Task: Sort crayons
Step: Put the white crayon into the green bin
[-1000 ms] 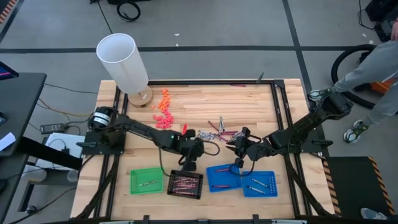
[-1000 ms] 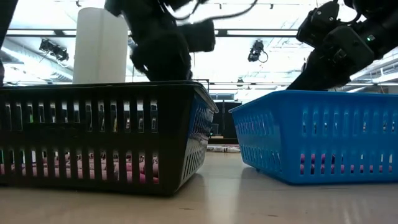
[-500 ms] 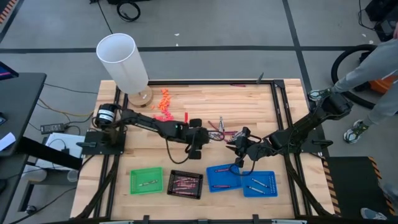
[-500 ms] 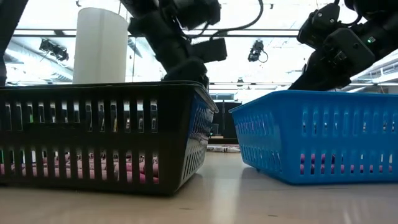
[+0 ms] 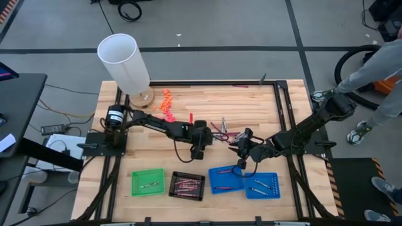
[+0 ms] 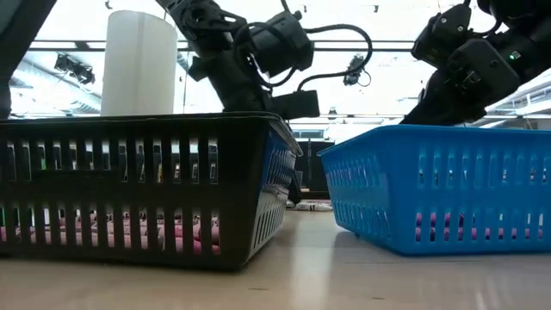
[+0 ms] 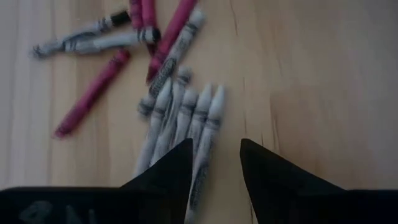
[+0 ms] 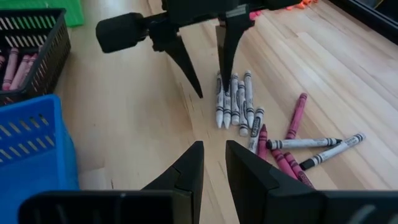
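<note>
**Ana:** Toward the middle of the table [image 5: 213, 100], the left end effector [image 7: 214, 163] hangs with its fingers spread, one over the row of silver-grey crayons [image 7: 183, 118], the other beside it. What worries you?

**Ben:** That row. About 5 of them lie side by side, touching. If the fingers come down as they stand, they look set to straddle more than 1 stick, or a tip lands on a crayon and rolls its neighbours away.

**Ana:** And the red ones [image 7: 93, 93]?

**Ben:** Scattered just beyond the silver row, some touching loose grey ones. A nudge to the row could drag them along.

**Ana:** Where do sorted ones sit?

**Ben:** Along the table's front edge, left to right: the green tray [image 5: 147, 182], the black basket [image 5: 188, 185] with pinkish crayons inside, then 2 blue trays [image 5: 245, 182] holding a few more.

**Ana:** The right end effector [image 8: 214, 163]?

**Ben:** It hovers just right of the pile, its fingers close together with a narrow gap, nothing between them. It points at the same crayons, with the left one straight ahead of it.

**Ana:** So collision?

**Ben:** That is my guess: if both reach for the pile together, the 2 arms could knock each other, or sweep crayons toward the blue trays unsorted.
</note>
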Action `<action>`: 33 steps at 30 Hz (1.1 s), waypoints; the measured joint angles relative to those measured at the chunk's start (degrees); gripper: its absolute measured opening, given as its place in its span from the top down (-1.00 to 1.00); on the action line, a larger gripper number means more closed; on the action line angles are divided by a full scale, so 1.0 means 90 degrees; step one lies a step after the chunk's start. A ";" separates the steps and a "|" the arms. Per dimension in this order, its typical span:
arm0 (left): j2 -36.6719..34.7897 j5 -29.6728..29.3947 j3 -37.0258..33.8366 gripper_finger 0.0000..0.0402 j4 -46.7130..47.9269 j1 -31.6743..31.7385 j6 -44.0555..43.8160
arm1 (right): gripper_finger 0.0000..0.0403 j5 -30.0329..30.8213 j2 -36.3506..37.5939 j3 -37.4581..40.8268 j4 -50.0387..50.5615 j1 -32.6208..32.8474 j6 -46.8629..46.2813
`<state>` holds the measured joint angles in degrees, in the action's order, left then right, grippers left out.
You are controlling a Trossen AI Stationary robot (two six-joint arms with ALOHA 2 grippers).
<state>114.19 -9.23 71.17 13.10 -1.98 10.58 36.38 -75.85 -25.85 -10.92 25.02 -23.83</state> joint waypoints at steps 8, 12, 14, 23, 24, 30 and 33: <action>0.0132 0.0063 0.0010 0.27 0.0078 0.0019 0.0071 | 0.62 -0.0002 0.0000 0.0000 -0.0018 0.0000 0.0000; 0.0136 0.0239 0.0010 0.27 0.0083 0.0027 0.0066 | 0.62 -0.0003 0.0000 0.0000 -0.0017 0.0000 0.0001; 0.0139 0.0360 0.0010 0.27 0.0098 0.0029 0.0083 | 0.62 -0.0003 0.0000 0.0000 -0.0017 0.0000 0.0000; 0.0135 0.0681 0.0030 0.40 0.0555 0.0021 0.0047 | 0.62 -0.0005 0.0000 0.0000 -0.0018 0.0000 0.0000; 0.0133 0.0687 0.0030 0.42 0.0609 0.0018 0.0046 | 0.62 -0.0005 0.0000 0.0000 -0.0017 0.0000 0.0000; 0.0134 0.0995 0.0028 0.63 0.0836 0.0019 0.0013 | 0.62 -0.0046 0.0000 0.0000 -0.0074 0.0000 0.0000; 0.0139 0.1112 0.0025 0.77 0.0881 0.0022 -0.0087 | 0.62 -0.0051 0.0000 0.0000 -0.0075 0.0005 0.0000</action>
<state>115.44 0.77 71.40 21.03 -1.78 9.80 35.92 -75.85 -25.85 -11.60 25.06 -23.83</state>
